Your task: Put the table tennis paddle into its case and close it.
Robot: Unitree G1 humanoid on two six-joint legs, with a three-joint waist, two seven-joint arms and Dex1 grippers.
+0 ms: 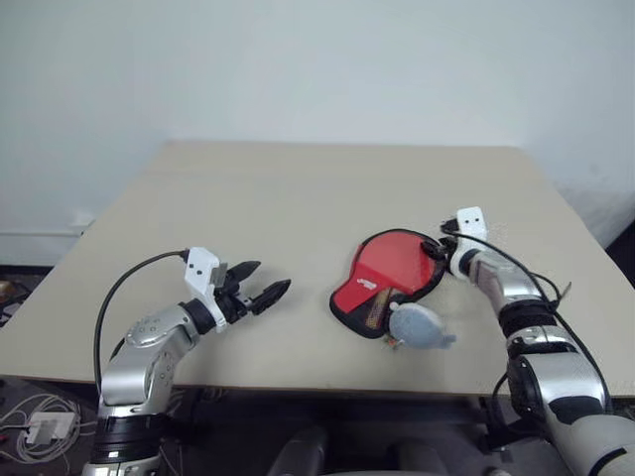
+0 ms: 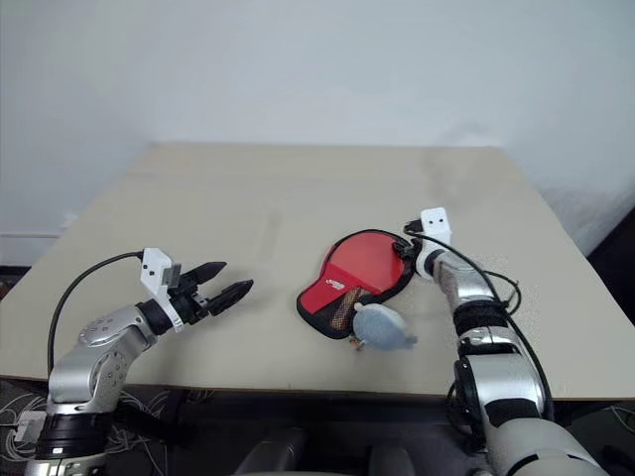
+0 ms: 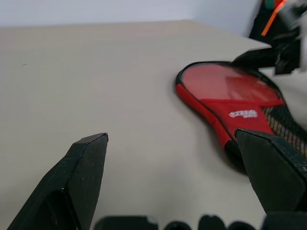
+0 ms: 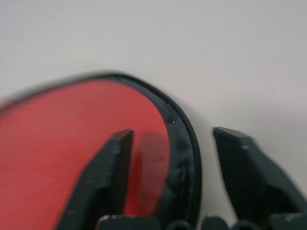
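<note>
The paddle (image 1: 397, 266) sat inside the open case (image 1: 349, 309), red face up, toward the right of the desk (image 1: 298, 198) and near its front edge. So the loading step looked all but done, and the closing was what remained. A rounded, blue-grey thing like a small soft toy lay right against the case's narrow end, beside the wooden handle.

The right gripper (image 4: 170, 143) was at the far-right rim of the round head. In its wrist view the two black fingers stood apart with the case's dark zipper edge running between them, one finger over the red face and the other over bare desk. It had hold of nothing that I could see. The left gripper (image 1: 261, 288) hovered well apart, out over the left of the desk, fingers spread wide and empty, pointed toward the case.

As for the lie: the long axis ran diagonally, the round head toward the back right, the handle end toward the front left and the robot.

My read was that the next move called for finding the zipper pull. Where that pull was I could not tell. The left gripper would likely need to come in and pin the narrow end so the soft pouch didn't slide.
</note>
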